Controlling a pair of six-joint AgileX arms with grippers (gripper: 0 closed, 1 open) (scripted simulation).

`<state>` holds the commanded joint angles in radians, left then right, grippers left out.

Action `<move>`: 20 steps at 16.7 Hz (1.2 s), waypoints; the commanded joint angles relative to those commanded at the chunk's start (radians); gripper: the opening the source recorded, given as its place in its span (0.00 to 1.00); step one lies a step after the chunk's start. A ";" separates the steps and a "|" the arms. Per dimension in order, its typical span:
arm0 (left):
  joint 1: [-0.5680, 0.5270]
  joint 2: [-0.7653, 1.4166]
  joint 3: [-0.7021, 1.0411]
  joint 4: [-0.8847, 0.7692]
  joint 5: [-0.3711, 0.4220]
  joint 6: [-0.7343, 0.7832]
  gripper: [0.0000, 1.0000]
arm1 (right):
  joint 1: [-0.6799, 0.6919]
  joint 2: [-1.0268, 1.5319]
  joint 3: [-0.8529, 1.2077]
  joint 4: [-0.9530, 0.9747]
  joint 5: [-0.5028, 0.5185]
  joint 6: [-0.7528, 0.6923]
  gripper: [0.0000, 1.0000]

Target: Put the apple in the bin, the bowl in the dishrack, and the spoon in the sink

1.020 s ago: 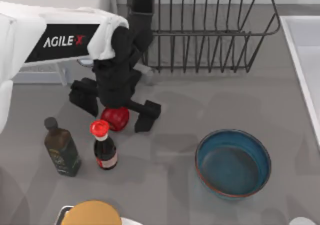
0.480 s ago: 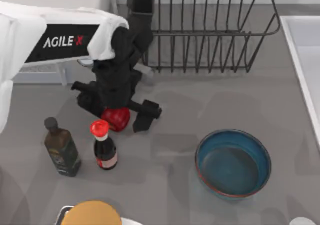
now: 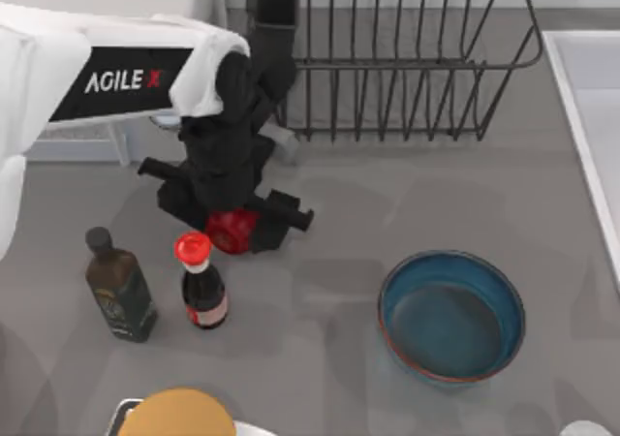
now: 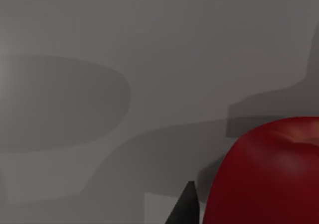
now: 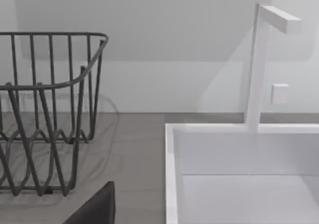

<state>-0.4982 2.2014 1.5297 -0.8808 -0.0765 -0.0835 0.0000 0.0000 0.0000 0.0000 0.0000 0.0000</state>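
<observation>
The red apple (image 3: 231,233) rests on the grey counter left of centre, and my left gripper (image 3: 231,219) comes down on it from above, shut on it with a black finger on each side. Up close, the apple (image 4: 269,174) bulges beside a dark fingertip (image 4: 187,206). The blue-teal bowl (image 3: 451,315) stands upright and apart, to the right near the front. The black wire dishrack (image 3: 387,58) lies at the back, also seen as the dishrack (image 5: 50,109) beside the white sink (image 5: 239,174). The sink's rim (image 3: 581,116) runs along the right edge. The spoon and bin are out of view. My right gripper (image 5: 94,209) hovers near the sink.
A red-capped sauce bottle (image 3: 201,281) and a dark oil bottle (image 3: 118,286) stand just in front of the apple. A tan round object (image 3: 179,415) sits at the front edge. A white faucet (image 5: 259,64) rises behind the sink. Open counter separates the apple and bowl.
The left gripper's fingers have drawn in from wide apart until they press the apple's sides. The apple shifted slightly right. The bowl and bottles stayed put.
</observation>
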 joint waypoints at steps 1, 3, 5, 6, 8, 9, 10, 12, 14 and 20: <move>0.000 0.000 0.000 0.000 0.000 0.000 0.00 | 0.000 0.000 0.000 0.000 0.000 0.000 1.00; 0.000 0.000 0.000 0.000 0.000 0.000 0.00 | 0.000 0.000 0.000 0.000 0.000 0.000 1.00; 0.000 0.000 0.000 0.000 0.000 0.000 0.00 | 0.000 0.000 0.000 0.000 0.000 0.000 1.00; 0.000 0.000 0.000 0.000 0.000 0.000 0.00 | 0.000 0.000 0.000 0.000 0.000 0.000 1.00; -0.006 -0.016 0.007 -0.008 0.019 -0.007 0.00 | 0.000 0.000 0.000 0.000 0.000 0.000 1.00; -0.007 -0.018 0.020 -0.021 0.019 -0.007 0.00 | 0.000 0.000 0.000 0.000 0.000 0.000 1.00; -0.007 -0.024 0.041 -0.045 0.020 -0.008 0.00 | 0.000 0.000 0.000 0.000 0.000 0.000 1.00; -0.006 -0.041 0.096 -0.119 0.020 -0.011 0.00 | 0.000 0.000 0.000 0.000 0.000 0.000 1.00; -0.007 -0.063 0.159 -0.217 0.020 -0.011 0.00 | 0.000 0.000 0.000 0.000 0.000 0.000 1.00; -0.008 -0.109 0.264 -0.359 0.019 -0.011 0.00 | 0.000 0.000 0.000 0.000 0.000 0.000 1.00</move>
<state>-0.5063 2.0924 1.7935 -1.2395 -0.0580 -0.0941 0.0000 0.0000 0.0000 0.0000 0.0000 0.0000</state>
